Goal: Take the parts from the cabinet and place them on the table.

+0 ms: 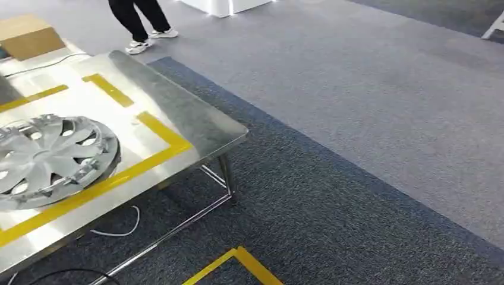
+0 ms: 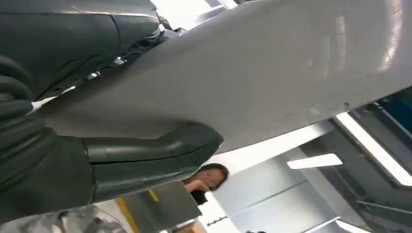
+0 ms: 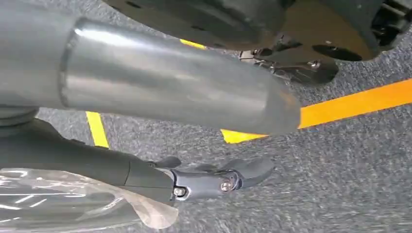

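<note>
A silver hubcap [image 1: 50,159] lies flat on the steel table [image 1: 196,122], inside a rectangle of yellow tape [image 1: 157,133]. My left hand [image 2: 145,155] lays its thumb along a broad pale grey surface [image 2: 272,73], with dark fingers [image 2: 87,34] on the far side of it. Whether that surface is a held part is unclear. My right hand [image 3: 214,179] hangs over the carpet with one finger stretched out. Clear plastic film [image 3: 73,204] sits beside it and a silver tube [image 3: 165,87] crosses above. I cannot tell its grip.
The table's right corner and its legs [image 1: 229,178] stand on dark carpet. White cable [image 1: 119,228] trails under the table. A person's legs [image 1: 142,24] stand beyond the far edge, and another person [image 2: 209,179] is behind the table. Yellow floor tape [image 1: 238,264] lies near me.
</note>
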Robot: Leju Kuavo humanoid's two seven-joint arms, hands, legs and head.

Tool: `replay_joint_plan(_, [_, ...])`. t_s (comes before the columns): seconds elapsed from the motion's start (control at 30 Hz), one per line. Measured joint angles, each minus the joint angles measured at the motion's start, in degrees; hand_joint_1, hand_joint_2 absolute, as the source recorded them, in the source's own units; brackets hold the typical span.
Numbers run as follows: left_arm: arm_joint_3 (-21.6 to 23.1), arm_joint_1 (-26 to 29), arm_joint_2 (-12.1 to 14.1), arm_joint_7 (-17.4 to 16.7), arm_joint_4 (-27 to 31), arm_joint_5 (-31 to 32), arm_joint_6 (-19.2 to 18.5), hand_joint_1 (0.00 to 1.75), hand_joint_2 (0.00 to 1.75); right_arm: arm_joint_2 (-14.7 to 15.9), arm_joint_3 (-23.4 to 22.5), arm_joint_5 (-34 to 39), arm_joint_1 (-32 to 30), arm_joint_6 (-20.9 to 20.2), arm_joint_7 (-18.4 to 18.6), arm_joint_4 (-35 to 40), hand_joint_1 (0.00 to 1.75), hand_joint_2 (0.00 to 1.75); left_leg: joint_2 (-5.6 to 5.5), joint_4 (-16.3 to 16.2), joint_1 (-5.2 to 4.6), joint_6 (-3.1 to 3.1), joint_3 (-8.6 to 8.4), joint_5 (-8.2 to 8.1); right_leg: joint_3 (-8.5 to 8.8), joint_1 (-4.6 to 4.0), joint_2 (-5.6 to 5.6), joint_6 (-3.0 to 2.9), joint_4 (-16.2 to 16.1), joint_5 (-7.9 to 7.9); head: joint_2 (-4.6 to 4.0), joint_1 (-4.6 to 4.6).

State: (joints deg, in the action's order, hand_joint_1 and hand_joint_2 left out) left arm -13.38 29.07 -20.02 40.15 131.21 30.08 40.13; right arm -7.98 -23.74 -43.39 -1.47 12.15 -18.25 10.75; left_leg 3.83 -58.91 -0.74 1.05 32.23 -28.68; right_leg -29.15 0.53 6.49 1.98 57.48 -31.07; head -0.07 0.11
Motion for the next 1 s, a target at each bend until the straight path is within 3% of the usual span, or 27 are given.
replay_joint_plan(0.07, [-0.28,0.50,-0.09,0.00,-0.15,0.02,0.00,1.75,1.75,0.00,-0.28,-0.37,0.27,0.00,0.00,0.02,0.00,0.00,-1.48,0.37,0.06,0.57,0.13,0.20,0.67,-0.01,1.38,0.60,-0.31,-0.18,0.00,-0.07])
replay_joint_plan(0.1, [-0.42,0.52,-0.20,0.00,-0.22,0.46,0.00,1.75,1.75,0.00,-0.39,-0.52,0.30,0.00,0.00,0.04,0.00,0.00,-2.12,0.84,0.52,0.93,-0.39,0.53,0.32,0.30,-0.07,1.04,0.24,-0.92,0.00,-0.04])
replay_joint_plan(0.13, [-0.52,0.54,-0.26,0.00,-0.24,1.00,0.02,1.75,1.75,0.00,-0.63,-0.63,0.30,-0.02,-0.04,0.07,0.00,0.00,-2.60,0.88,0.64,1.13,-0.43,0.56,-0.56,0.28,-3.20,1.17,2.23,-2.31,-0.02,0.33])
replay_joint_plan(0.17, [-0.46,0.43,-0.39,0.00,-0.37,1.70,0.02,1.75,1.75,0.00,-0.87,-0.76,0.28,-0.02,-0.07,0.07,0.00,0.00,-3.32,0.86,0.69,1.32,-0.33,0.57,-2.76,0.30,-5.03,1.23,6.64,-4.61,0.00,0.48])
replay_joint_plan(0.23, [-0.28,0.50,-0.44,0.02,-0.66,2.80,0.00,1.75,1.75,0.00,-1.20,-1.05,0.04,-0.09,-0.07,0.07,0.00,0.00,-4.56,0.84,0.61,1.62,-0.31,0.42,-7.41,0.27,-6.17,1.29,15.50,-7.96,0.00,0.66])
replay_joint_plan(0.27, [-0.28,0.54,-0.44,0.02,-0.85,3.10,0.00,1.75,1.75,0.00,-1.25,-1.22,-0.14,-0.18,-0.02,0.07,0.00,0.00,-5.41,0.83,0.55,1.62,-0.39,0.41,-8.76,0.23,-6.32,1.26,17.48,-7.90,0.00,0.61])
replay_joint_plan(0.3, [-0.29,0.57,-0.46,0.02,-1.00,3.30,0.00,1.75,1.75,0.00,-1.27,-1.44,-0.33,-0.20,-0.02,0.07,0.00,0.00,-6.26,0.79,0.53,1.61,-0.49,0.41,-8.75,0.20,-6.40,1.18,16.62,-6.42,0.00,0.59])
replay_joint_plan(0.37, [-0.20,0.61,-0.48,0.02,-1.09,4.28,0.00,1.75,1.75,0.00,-1.42,-1.73,-0.46,-0.20,-0.02,0.09,0.00,0.00,-7.84,0.70,0.55,1.52,-0.73,0.30,-5.65,0.23,-7.08,0.91,8.91,-1.05,0.00,0.61])
replay_joint_plan(0.4, [-0.11,0.62,-0.48,0.02,-1.11,5.00,0.00,1.75,1.75,0.02,-1.62,-1.79,-0.43,-0.20,-0.04,0.09,0.00,0.00,-8.57,0.60,0.60,1.35,-0.82,0.17,-3.42,0.33,-8.88,0.70,3.58,1.73,0.00,0.65])
replay_joint_plan(0.43, [0.09,0.61,-0.50,0.04,-1.14,5.49,0.00,1.75,1.75,0.04,-1.75,-1.92,-0.51,-0.24,-0.04,0.07,0.00,0.00,-9.04,0.46,0.55,1.09,-0.56,0.07,-2.38,0.65,-12.42,0.40,1.57,1.00,0.00,0.57])
replay_joint_plan(0.47, [0.24,0.55,-0.50,0.04,-1.16,5.81,0.00,1.75,1.75,0.04,-1.83,-1.97,-0.51,-0.28,-0.15,0.09,0.00,0.00,-9.88,0.07,0.57,0.78,-0.18,-0.02,-1.60,0.70,-12.44,0.38,-0.10,0.75,0.00,0.56])
replay_joint_plan(0.57, [0.65,0.71,-0.55,0.04,-1.16,7.12,0.00,1.75,1.75,0.09,-2.21,-2.16,-0.56,-0.39,-0.15,0.09,0.00,0.00,-11.79,0.36,1.05,-0.29,0.32,0.62,-1.38,0.33,-10.64,-0.11,0.23,0.92,0.00,0.55])
replay_joint_plan(0.6, [1.05,0.73,-0.53,0.04,-1.14,7.82,0.00,1.75,1.75,0.09,-2.29,-2.23,-0.55,-0.39,-0.13,0.13,0.00,0.00,-11.60,0.00,1.05,-0.48,0.38,0.16,-0.96,0.95,-9.51,-0.67,-0.45,1.25,0.00,0.59])
replay_joint_plan(0.63, [1.51,0.87,-0.55,0.04,-1.14,8.52,0.02,1.75,1.75,0.17,-2.40,-2.40,-0.56,-0.39,-0.15,0.22,0.00,0.00,-8.06,-1.44,0.66,-0.88,0.92,-0.77,-0.66,0.77,-8.90,-0.92,-0.68,1.20,0.00,0.16])
replay_joint_plan(0.67, [2.04,0.74,-0.52,0.04,-1.14,9.01,0.02,1.75,1.75,0.17,-2.51,-2.49,-0.50,-0.39,-0.17,0.22,0.00,0.00,-6.22,-4.63,0.75,-1.16,2.50,-2.61,-0.52,0.74,-8.04,-1.22,-0.68,1.09,0.00,-0.24])
replay_joint_plan(0.73, [2.82,0.81,-0.50,0.05,-1.16,9.51,0.02,1.75,1.75,0.17,-2.62,-2.60,-0.58,-0.48,-0.20,0.24,0.00,0.00,-4.86,-13.36,1.02,-1.57,6.80,-6.29,-0.28,0.60,-6.12,-1.53,-0.68,0.77,0.00,-0.15])
replay_joint_plan(0.77, [2.91,0.87,-0.50,0.07,-1.16,9.51,0.02,1.75,1.75,0.17,-2.64,-2.60,-0.60,-0.48,-0.26,0.24,0.00,0.00,-4.66,-16.31,1.15,-1.73,8.34,-6.90,-0.17,0.60,-5.17,-1.58,-0.67,0.60,0.00,-0.15])
replay_joint_plan(0.8, [2.95,0.93,-0.48,0.04,-1.16,9.51,0.00,1.75,1.75,0.17,-2.69,-2.60,-0.56,-0.50,-0.28,0.24,0.00,0.00,-4.56,-16.48,1.29,-1.82,8.47,-6.14,0.02,0.60,-4.41,-1.55,-0.67,0.45,0.00,-0.17])
replay_joint_plan(0.87, [2.99,1.00,-0.46,0.04,-1.16,9.33,0.00,1.75,1.75,0.17,-2.84,-2.75,-0.51,-0.55,-0.33,0.24,0.00,0.00,-4.10,-10.06,1.34,-1.70,5.31,-1.48,0.53,0.60,-2.90,-1.32,-0.67,0.00,0.00,-0.20])
replay_joint_plan(0.9, [3.08,1.00,-0.46,0.04,-1.16,9.33,0.00,1.75,1.75,0.17,-2.97,-2.80,-0.47,-0.61,-0.33,0.24,0.00,0.00,-3.00,-4.83,1.27,-1.41,2.59,1.03,0.97,0.60,-2.27,-1.06,-0.67,-0.27,0.00,-0.17])
replay_joint_plan(0.93, [3.10,0.96,-0.44,0.04,-1.16,9.33,0.00,1.75,1.75,0.15,-3.06,-2.93,-0.46,-0.63,-0.33,0.24,0.00,0.00,-0.34,-1.06,0.95,-1.07,0.68,1.51,0.99,0.54,-1.77,-0.75,-0.69,-0.53,0.00,-0.18])
replay_joint_plan(0.97, [3.23,0.84,-0.46,0.04,-1.16,9.33,0.00,1.75,1.75,0.17,-3.17,-2.93,-0.50,-0.63,-0.33,0.24,0.00,0.00,0.35,0.28,0.28,-0.85,0.02,0.46,0.95,0.06,-1.16,-0.27,-0.46,-1.09,0.00,-0.32])
replay_joint_plan(1.0, [3.41,0.81,-0.46,0.04,-1.16,9.31,0.00,1.75,1.75,0.17,-3.32,-2.91,-0.43,-0.63,-0.35,0.24,0.00,0.00,-0.03,-0.12,0.42,-0.53,0.18,0.40,1.10,0.08,-0.69,-0.03,-0.65,-1.12,0.00,-0.22])
